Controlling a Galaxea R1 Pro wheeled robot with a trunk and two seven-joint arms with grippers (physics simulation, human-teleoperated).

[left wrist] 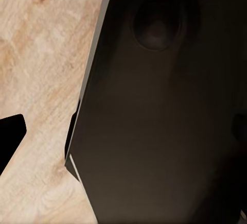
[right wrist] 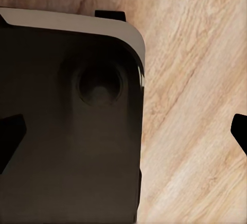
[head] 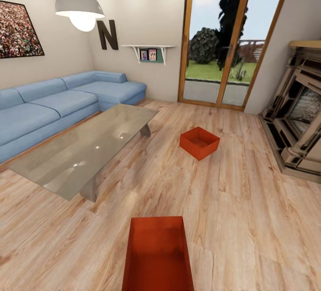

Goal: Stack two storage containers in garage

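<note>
Two red-orange storage containers stand on the light wood-plank flooring of the living room. The nearer container (head: pixel 158 255) lies right below the head camera, its open top facing up and its lower end cut off by the picture edge. The farther container (head: pixel 199 142) sits mid-room, turned at an angle, between the glass coffee table and the fireplace. My left gripper (left wrist: pixel 123 131) and right gripper (right wrist: pixel 123 134) hang open over a dark part of my own body and the plank flooring, with nothing between their fingers. The garage is out of view.
A glass coffee table (head: pixel 84 148) stands left of the containers, with a blue sectional sofa (head: pixel 53 108) behind it. A stone fireplace (head: pixel 298 121) lines the right wall. Wood-framed glass doors (head: pixel 223 46) close the far end. A lamp (head: pixel 79 8) hangs at upper left.
</note>
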